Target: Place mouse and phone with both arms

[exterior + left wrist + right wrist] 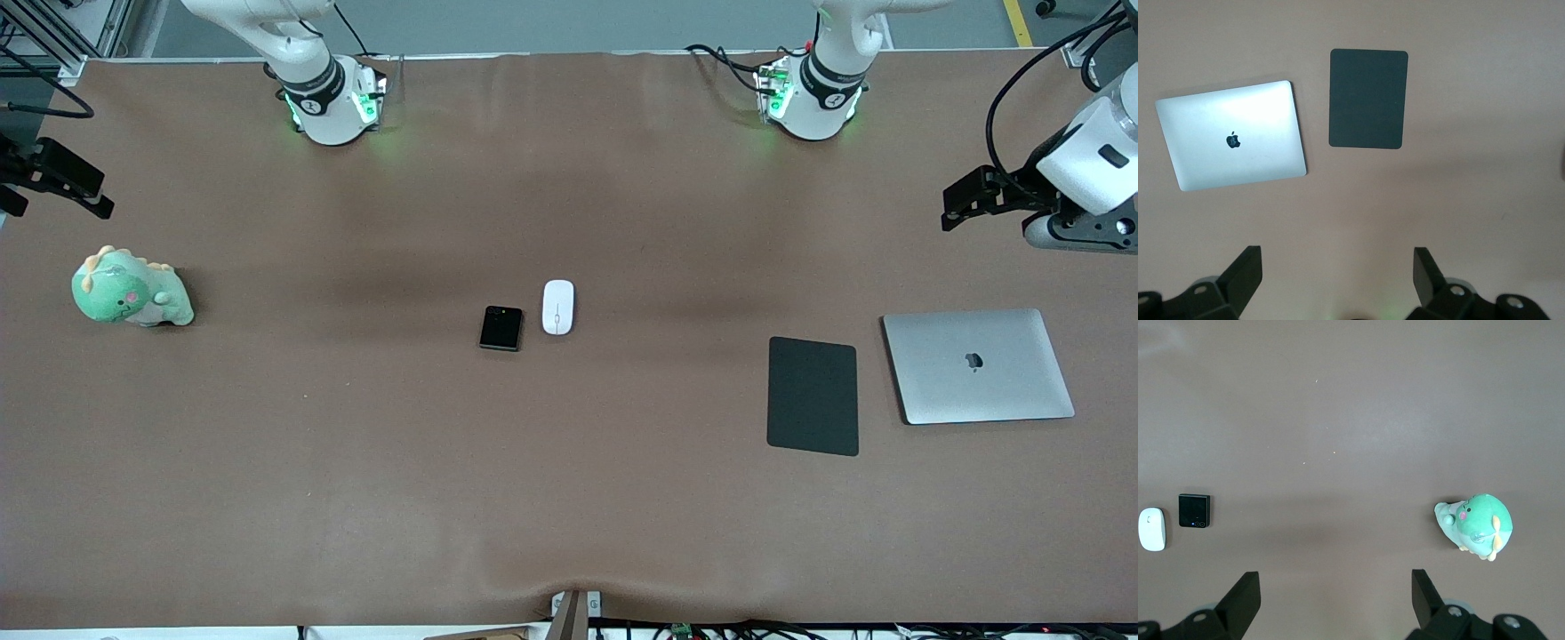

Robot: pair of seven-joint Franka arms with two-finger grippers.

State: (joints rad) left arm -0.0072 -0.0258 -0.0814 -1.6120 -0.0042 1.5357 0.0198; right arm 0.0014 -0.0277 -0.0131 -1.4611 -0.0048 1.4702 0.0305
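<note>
The white mouse (557, 307) and the black phone (501, 328) lie side by side in the middle of the table, the phone toward the right arm's end. Both also show in the right wrist view, the mouse (1152, 529) and the phone (1194, 511), well away from the jaws. My right gripper (53, 200) hangs open and empty over the right arm's end of the table, its fingers (1245, 593) wide apart. My left gripper (965, 197) hangs open and empty over the left arm's end, its fingers (1248, 270) wide apart over bare table.
A matte black pad (813, 396) and a closed silver laptop (978, 365) lie side by side toward the left arm's end; both show in the left wrist view, pad (1368, 99) and laptop (1231, 135). A green dinosaur plush (131, 289) sits toward the right arm's end.
</note>
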